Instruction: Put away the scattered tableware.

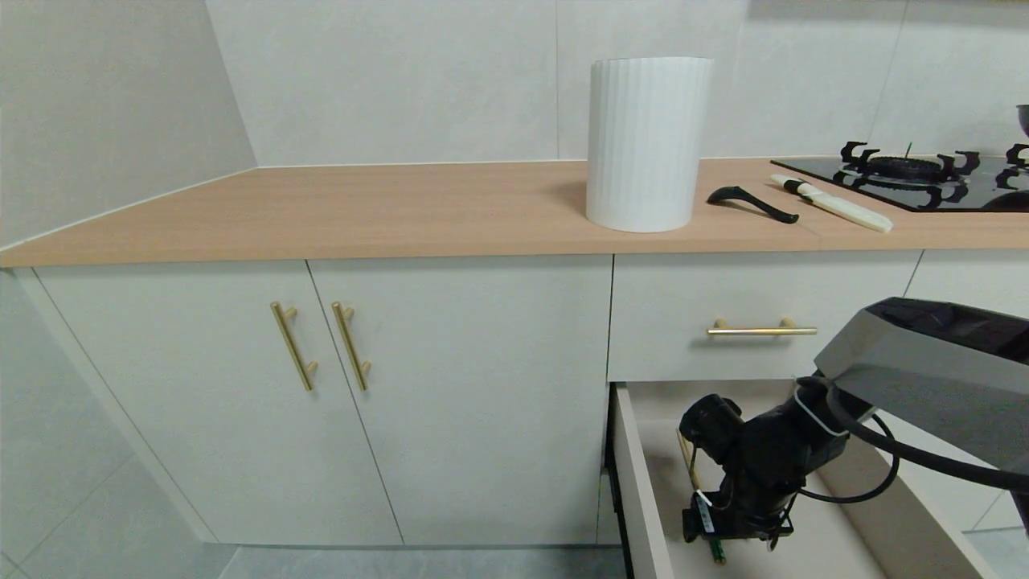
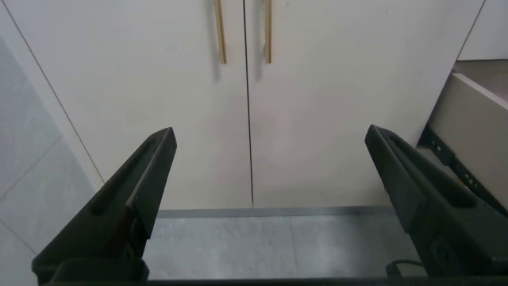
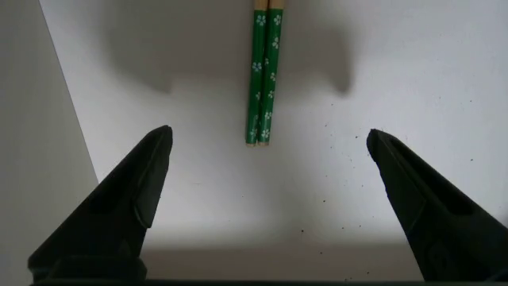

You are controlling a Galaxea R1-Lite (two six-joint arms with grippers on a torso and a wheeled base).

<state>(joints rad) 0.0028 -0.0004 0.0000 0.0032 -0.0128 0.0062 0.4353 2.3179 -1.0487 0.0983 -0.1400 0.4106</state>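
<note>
Chopsticks (image 3: 263, 79): green flowered pair, side by side and touching, flat on the floor of the open drawer (image 1: 639, 482)
Right claw (image 3: 268, 137): inside the drawer, over the green ends of the chopsticks, fingers spread wide, pinching nothing
Drawer: pulled out at the lower right, below a shut drawer with a gold handle (image 1: 762, 329)
Spoon (image 1: 752, 201): black, lying on the tabletop (image 1: 402, 209) just right of the canister (image 1: 643, 145)
Knife (image 1: 832, 203): pale blade, black and white handle, on the tabletop right of the spoon, apart from it, near the hob (image 1: 908, 181)
Canister: white, ribbed, upright, near the tabletop's front edge
Left claw (image 2: 269, 133): low, facing the two shut cupboard doors (image 2: 317, 103) left of the drawer, fingers spread wide, pinching nothing
</note>
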